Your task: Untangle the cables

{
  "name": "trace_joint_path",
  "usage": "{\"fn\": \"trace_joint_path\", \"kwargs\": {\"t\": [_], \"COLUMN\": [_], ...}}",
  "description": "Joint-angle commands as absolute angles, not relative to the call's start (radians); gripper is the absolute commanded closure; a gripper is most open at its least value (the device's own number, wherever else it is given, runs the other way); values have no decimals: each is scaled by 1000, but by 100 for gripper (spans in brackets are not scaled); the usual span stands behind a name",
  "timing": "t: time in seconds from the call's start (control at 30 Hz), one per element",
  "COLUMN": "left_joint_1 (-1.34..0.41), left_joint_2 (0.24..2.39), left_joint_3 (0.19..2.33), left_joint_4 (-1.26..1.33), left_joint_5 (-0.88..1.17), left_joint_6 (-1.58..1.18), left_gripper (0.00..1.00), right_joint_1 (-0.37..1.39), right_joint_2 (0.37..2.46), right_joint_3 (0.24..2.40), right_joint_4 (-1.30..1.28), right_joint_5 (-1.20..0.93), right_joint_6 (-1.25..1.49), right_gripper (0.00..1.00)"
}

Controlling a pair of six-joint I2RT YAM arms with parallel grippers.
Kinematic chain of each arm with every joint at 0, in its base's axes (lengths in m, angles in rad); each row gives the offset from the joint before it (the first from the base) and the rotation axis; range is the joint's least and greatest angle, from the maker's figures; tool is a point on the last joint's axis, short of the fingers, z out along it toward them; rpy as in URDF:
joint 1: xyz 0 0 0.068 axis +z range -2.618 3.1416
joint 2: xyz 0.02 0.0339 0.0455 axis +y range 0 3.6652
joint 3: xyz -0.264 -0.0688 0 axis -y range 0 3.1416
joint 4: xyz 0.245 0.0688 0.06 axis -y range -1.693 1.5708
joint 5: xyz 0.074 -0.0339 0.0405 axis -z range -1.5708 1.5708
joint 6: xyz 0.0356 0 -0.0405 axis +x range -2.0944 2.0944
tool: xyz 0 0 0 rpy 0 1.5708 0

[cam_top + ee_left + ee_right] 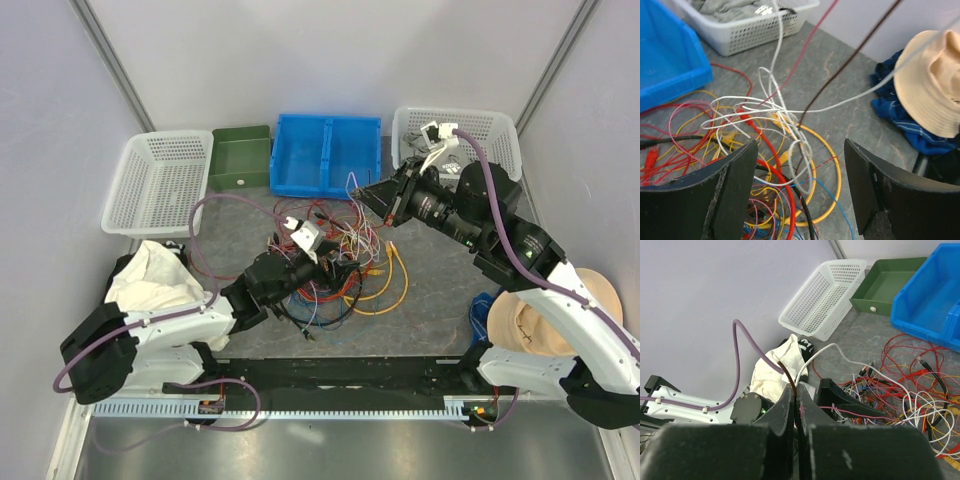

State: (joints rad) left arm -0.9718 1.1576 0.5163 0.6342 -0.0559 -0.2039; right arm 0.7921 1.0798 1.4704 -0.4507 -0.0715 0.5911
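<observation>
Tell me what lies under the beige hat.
A crumpled blue cloth sticks out from under the beige hat on its left and lower sides. The hat covers the rest, so how far the cloth runs beneath, or whether anything else is there, cannot be seen.

No word, number or brand can be read anywhere. The nearest thing to lettering is a small white print (762, 9) on the grey cloth (730, 6) lying in the white basket (755, 32), at 12 o'clock in the left wrist view. It is too blurred and cut off by the edge to make out. In the right wrist view, a dark patch (805, 346) with white marks sits on the pale cloth (772, 365) at about 8 o'clock of the tabletop (870, 337), and is likewise illegible. The cables (345, 275) show no mark clear enough to read.
</observation>
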Motion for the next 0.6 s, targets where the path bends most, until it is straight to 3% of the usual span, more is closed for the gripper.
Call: {"fn": "trace_joint_path", "kwargs": {"t": [0.0,0.13,0.23,0.27,0.33,0.37,0.47,0.57], "left_joint_1": [-973,-974,-974,-974,-973,-974,-974,-974], "left_joint_2": [1215,1276,1330,1339,1324,1304,1188,1066], "left_joint_3": [518,517,552,561,580,583,621,739], "left_joint_4": [690,762,765,758,741,700,534,148], "left_joint_5": [-159,-160,-153,-147,-149,-161,-259,-398], "left_joint_6": [-236,-261,-287,-291,-299,-298,-310,-371], "left_gripper": [24,29,44,59,76,97,98,98], "right_joint_1": [796,796,796,796,795,796,796,796], "right_joint_2": [1060,1057,1055,1055,1048,1037,1010,979], "right_joint_3": [1465,1451,1440,1437,1431,1428,1416,1379], "right_joint_4": [-448,-446,-443,-443,-448,-451,-483,-520], "right_joint_5": [-77,-78,-75,-74,-60,-48,35,136], "right_joint_6": [597,600,603,603,598,592,555,516], "right_gripper": [100,100,100,100,100,100,100,77]}}
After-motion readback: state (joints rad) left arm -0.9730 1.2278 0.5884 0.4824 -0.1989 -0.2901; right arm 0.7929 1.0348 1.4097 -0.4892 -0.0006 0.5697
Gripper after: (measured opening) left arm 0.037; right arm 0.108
